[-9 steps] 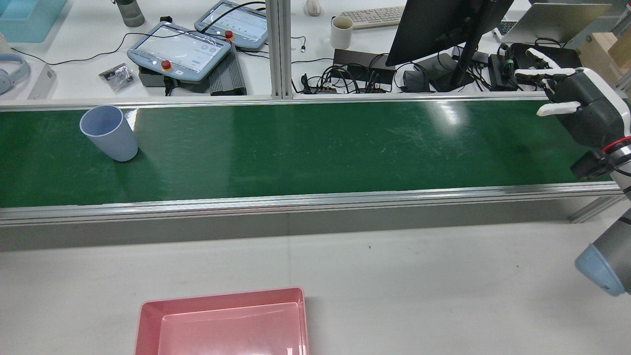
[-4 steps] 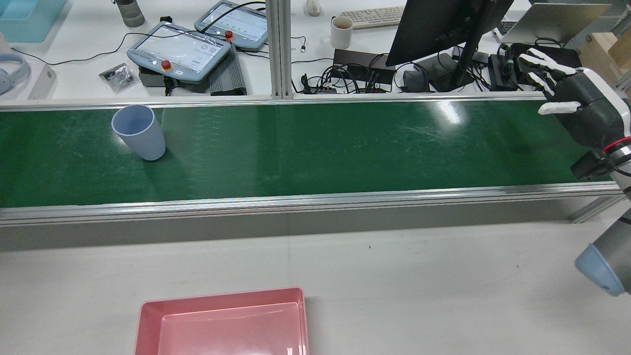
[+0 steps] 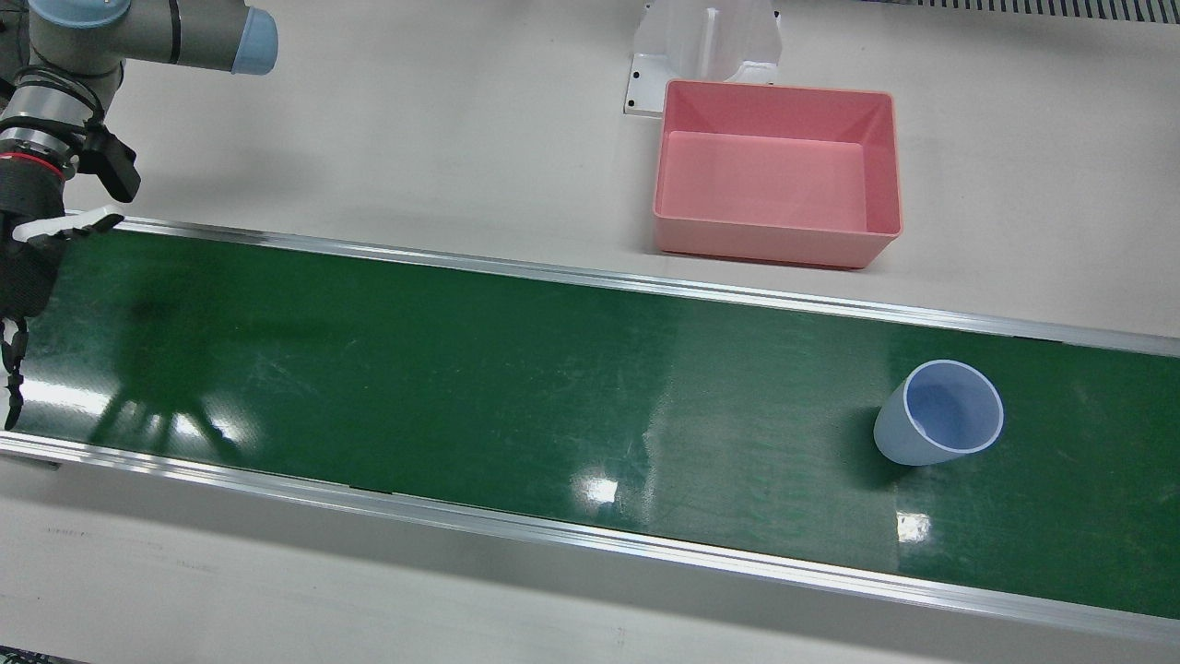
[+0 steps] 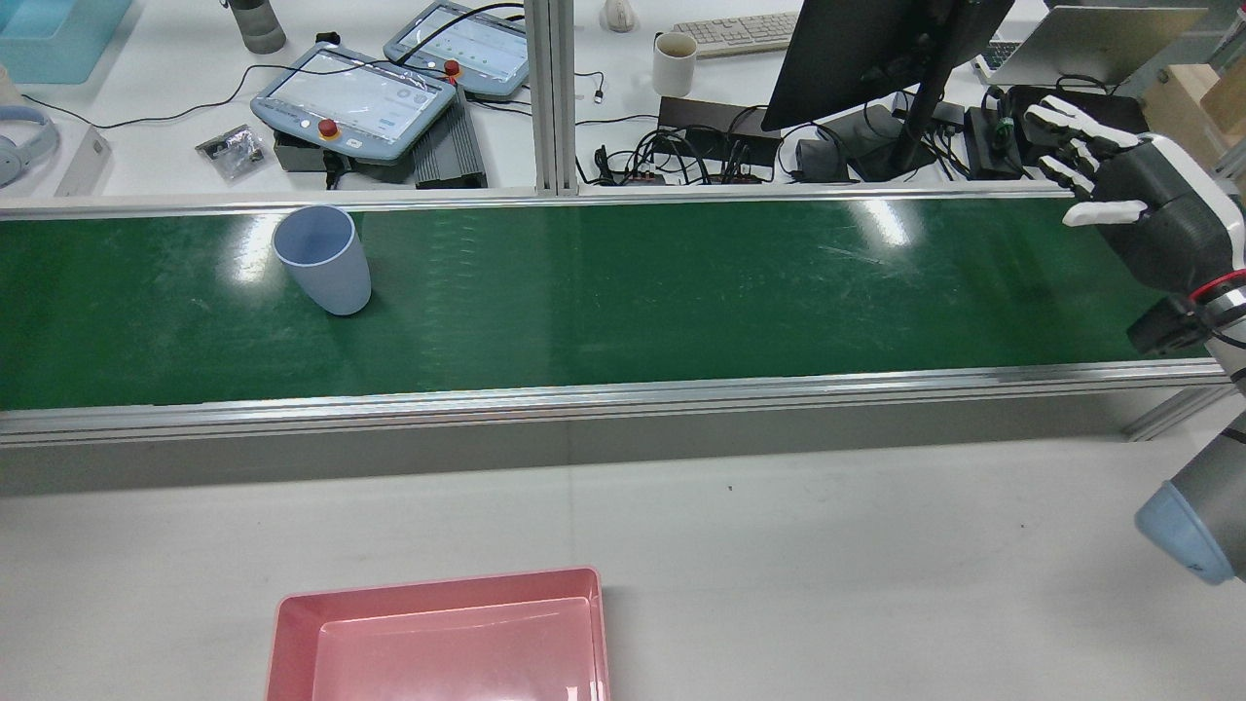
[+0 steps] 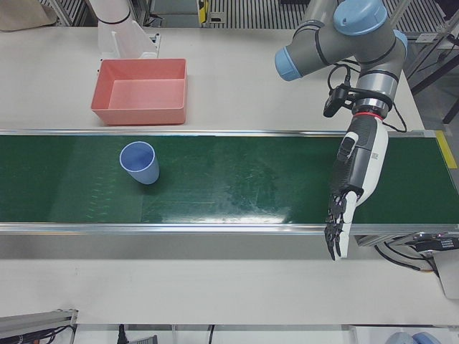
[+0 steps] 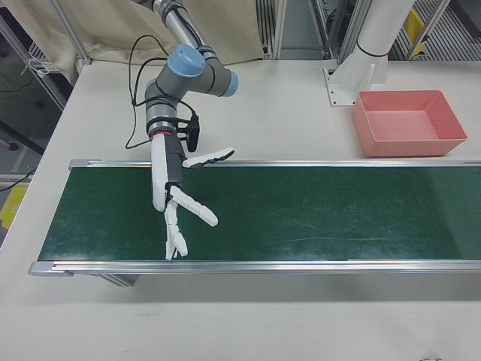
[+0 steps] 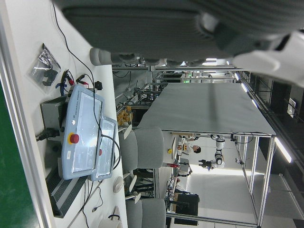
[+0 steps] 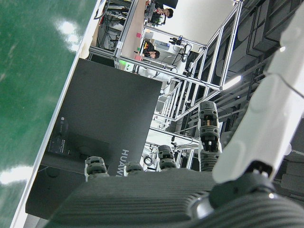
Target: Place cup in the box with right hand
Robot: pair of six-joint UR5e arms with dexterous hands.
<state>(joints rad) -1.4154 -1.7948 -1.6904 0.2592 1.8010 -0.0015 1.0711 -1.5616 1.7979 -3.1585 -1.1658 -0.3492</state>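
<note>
A pale blue cup [image 4: 326,263] stands upright on the green conveyor belt [image 4: 681,292], toward the robot's left; it also shows in the front view [image 3: 936,415] and the left-front view [image 5: 141,163]. The empty pink box [image 4: 438,589] sits on the white table on the robot's side of the belt [image 3: 779,244]. My right hand [image 4: 1139,204] is open, fingers spread, above the belt's far right end, far from the cup [image 6: 176,199]. My left hand [image 5: 351,193] is open, fingers stretched out over the belt's other end, well apart from the cup.
Aluminium rails [image 4: 623,399] edge the belt on both sides. A white pedestal [image 3: 705,41] stands behind the box. Beyond the belt lie teach pendants [image 4: 355,97], a monitor [image 4: 876,58], cables and a mug [image 4: 674,63].
The cup has travelled along the belt toward my right hand. The right hand's fingers have opened only slightly further; the arm has stayed in place.
</note>
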